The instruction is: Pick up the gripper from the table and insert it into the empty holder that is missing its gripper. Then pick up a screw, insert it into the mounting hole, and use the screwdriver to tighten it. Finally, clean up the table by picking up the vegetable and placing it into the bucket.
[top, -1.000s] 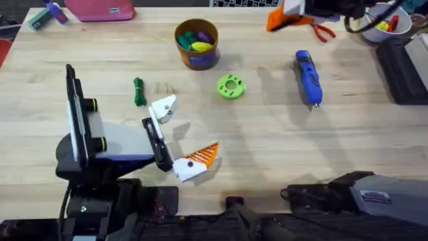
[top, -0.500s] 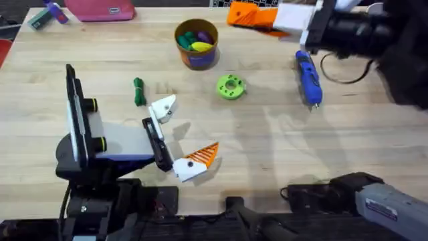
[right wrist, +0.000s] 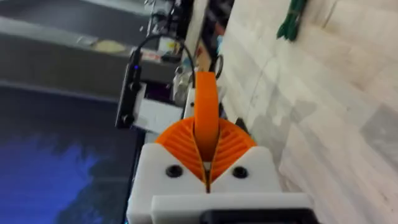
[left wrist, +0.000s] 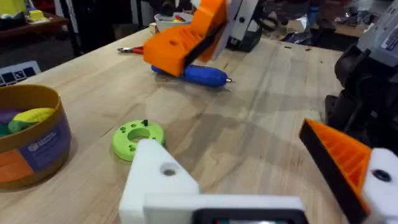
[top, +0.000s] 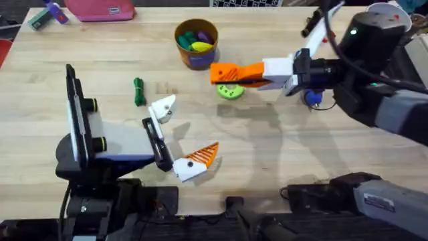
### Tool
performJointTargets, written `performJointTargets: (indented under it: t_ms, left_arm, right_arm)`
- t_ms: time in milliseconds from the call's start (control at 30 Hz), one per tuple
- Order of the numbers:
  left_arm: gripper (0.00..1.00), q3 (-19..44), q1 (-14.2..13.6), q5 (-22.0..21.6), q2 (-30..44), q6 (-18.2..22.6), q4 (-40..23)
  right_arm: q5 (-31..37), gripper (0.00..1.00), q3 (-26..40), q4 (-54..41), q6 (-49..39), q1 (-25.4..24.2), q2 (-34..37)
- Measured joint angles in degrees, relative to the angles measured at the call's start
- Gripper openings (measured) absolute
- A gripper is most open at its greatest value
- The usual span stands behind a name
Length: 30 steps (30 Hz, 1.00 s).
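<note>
right gripper [top: 215, 72] hangs over the green disc [top: 231, 90], pads closed on an orange fingertip piece; left gripper [top: 182, 134] rests spread beside the vegetable [top: 138, 92]

Light wooden table [top: 281, 154]; pink pouch [top: 100, 9] at far edge; dim cluttered room behind.

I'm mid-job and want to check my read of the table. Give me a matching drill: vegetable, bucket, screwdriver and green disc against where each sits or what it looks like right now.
Things:
1. vegetable
2. bucket
3. screwdriver
4. green disc

States:
A. blue, lying on the table, partly hidden by the right arm in the overhead view
B. dark green, lying alone on bare wood
C. holds colourful toys, at the far side
D. bright green, partly covered by the right gripper from overhead

Pairs: 1-B, 2-C, 3-A, 4-D
</note>
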Motion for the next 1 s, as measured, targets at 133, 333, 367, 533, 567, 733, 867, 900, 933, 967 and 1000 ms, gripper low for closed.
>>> performJointTargets:
  t_ms: [133,333,367,533,567,733,867,900,933,967,1000]
  left_arm:
    - [0.985,0.00,0.00,0.00,0.00,0.00,0.00]
    - [0.985,0.00,0.00,0.00,0.02,0.00,0.00]
    - [0.985,0.00,0.00,0.00,0.00,0.00,0.00]
    - [0.986,0.00,0.00,0.00,0.00,0.00,0.00]
    - [0.986,0.00,0.00,0.00,0.00,0.00,0.00]
    - [0.985,0.00,0.00,0.00,0.00,0.00,0.00]
    - [0.985,0.00,0.00,0.00,0.00,0.00,0.00]
    - [0.985,0.00,0.00,0.00,0.00,0.00,0.00]
    - [0.985,0.00,0.00,0.00,0.00,0.00,0.00]
    - [0.985,0.00,0.00,0.02,0.00,0.00,0.00]
    - [0.985,0.00,0.00,0.00,0.00,0.00,0.00]
  right_arm:
    - [-6.27,0.010,0.00,4.17,0.90,0.21,6.08]
    - [-13.14,0.010,0.59,9.57,1.25,2.62,14.25]
    - [-13.79,0.010,1.17,9.67,1.25,3.33,15.20]
    - [-15.59,0.010,5.59,10.11,1.28,7.32,19.81]
    - [-15.71,0.010,6.26,10.15,1.28,8.13,20.63]
    - [-16.06,0.010,7.13,10.24,1.28,11.08,23.81]
    - [-16.07,0.010,7.13,10.24,1.17,12.50,24.98]
    - [-16.10,0.010,7.15,10.20,1.17,12.78,25.02]
    - [-16.17,0.010,7.17,10.19,1.17,13.06,25.02]
    - [-16.17,0.010,7.31,10.19,1.17,13.30,25.02]
    - [-16.17,0.010,7.61,10.06,1.17,13.61,25.02]
